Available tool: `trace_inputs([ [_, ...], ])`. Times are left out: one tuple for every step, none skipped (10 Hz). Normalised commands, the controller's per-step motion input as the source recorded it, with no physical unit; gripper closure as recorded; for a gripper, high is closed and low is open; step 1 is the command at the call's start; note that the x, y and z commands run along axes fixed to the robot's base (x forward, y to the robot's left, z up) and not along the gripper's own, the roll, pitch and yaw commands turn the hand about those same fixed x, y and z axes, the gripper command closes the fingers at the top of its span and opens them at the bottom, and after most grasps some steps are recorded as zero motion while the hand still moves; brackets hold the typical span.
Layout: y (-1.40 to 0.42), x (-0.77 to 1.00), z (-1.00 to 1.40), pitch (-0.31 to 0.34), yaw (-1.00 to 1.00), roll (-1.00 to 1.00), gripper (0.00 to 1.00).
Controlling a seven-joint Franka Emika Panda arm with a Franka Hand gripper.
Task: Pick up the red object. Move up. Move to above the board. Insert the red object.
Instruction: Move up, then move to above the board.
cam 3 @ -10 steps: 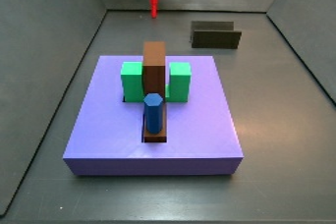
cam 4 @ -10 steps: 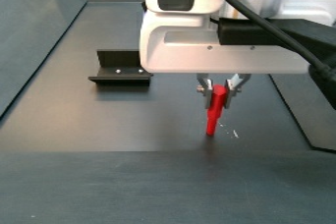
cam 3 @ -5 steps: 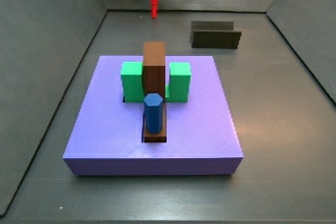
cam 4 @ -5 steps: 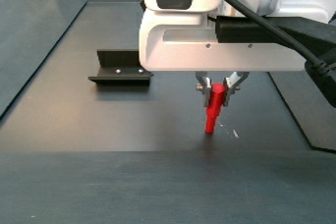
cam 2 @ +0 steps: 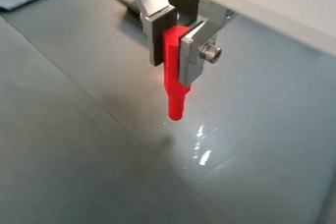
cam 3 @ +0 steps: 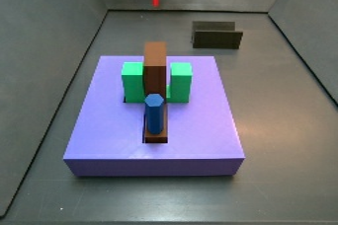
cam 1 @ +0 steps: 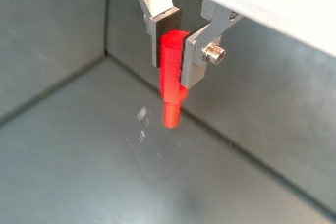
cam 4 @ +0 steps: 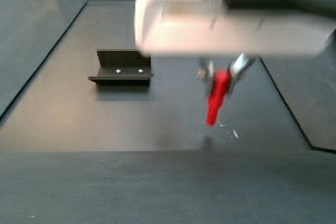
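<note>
Hand [cam 1: 178, 43] points down above tabletop [cam 1: 92, 159], fingers [cam 2: 197, 51] clamped on rod [cam 2: 174, 71]; rod upright, lower end clear of tabletop, far behind board [cam 3: 158, 120].

1. Floor [cam 3: 278, 120] is plain dark grey, walled on all sides.
2. The board [cam 3: 106, 130] sits flat on it, center frame in a side view.
3. The fixture [cam 3: 216, 36] stands upper right, well apart from the board.
4. The gripper [cam 1: 184, 43] hangs above the floor, not touching it.
</note>
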Motion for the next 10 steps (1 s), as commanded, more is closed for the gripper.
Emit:
trace_inputs([
  [-0.01,-0.06,0.36,0.038,0.02,0.03,1.0],
  [0.0,0.0,1.4,0.0,0.0,0.0,1.0],
  [0.0,-0.01,1.4,0.031,-0.01,-0.02,1.0],
  [0.0,-0.03,1.4,0.042,0.0,0.01,1.0],
  [0.0,0.03,1.4,0.037,0.0,0.0,1.0],
  [0.02,0.05,0.96,0.071,0.0,-0.02,1.0],
  [0.01,0.03,0.49,0.093,0.0,0.0,1.0],
  [0.0,0.03,0.22,0.069,0.01,0.02,1.0],
  [-1.4,0.1,0.14,0.234,0.04,0.04,1.0],
  [-1.4,0.1,0.13,0.213,0.04,0.06,1.0],
])
